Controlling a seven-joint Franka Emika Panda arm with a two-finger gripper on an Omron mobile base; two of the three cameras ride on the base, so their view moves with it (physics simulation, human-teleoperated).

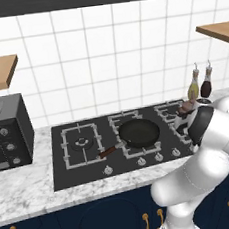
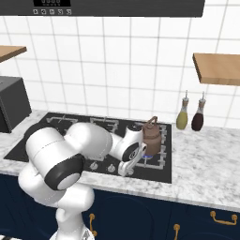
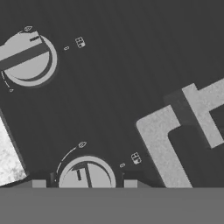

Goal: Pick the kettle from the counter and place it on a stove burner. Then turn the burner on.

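The gripper [image 3: 81, 183] is down low over the front strip of the black cooktop [image 3: 113, 87], its two dark tips standing either side of a round silver knob [image 3: 86, 175] with a clear gap between them and the knob, so the jaws look spread and pinching nothing (whether a tip brushes the knob's rim I cannot tell from here). A second knob [image 3: 27, 59] sits further along the same strip, its bar at a different angle, and a corner of grey grate [image 3: 166, 140] lies just beyond. From the right base view the hand [image 2: 126, 161] hangs at the stove's front edge, directly in front of the kettle [image 2: 151, 133], which is off the counter [image 2: 206, 164] and standing upright on the right-hand stove burner [image 2: 157, 150]; a small blue glow shows under it, so I'd judge the carrying done and the burner lit or very nearly, with little left beyond drawing back. A frying pan [image 1: 139, 133] sits on the middle burner, two tall bottles [image 2: 190, 115] stand on the marble near the wall, a dark oven box [image 1: 5, 134] sits at the left, and wooden shelves [image 2: 218, 68] hang on white tiles
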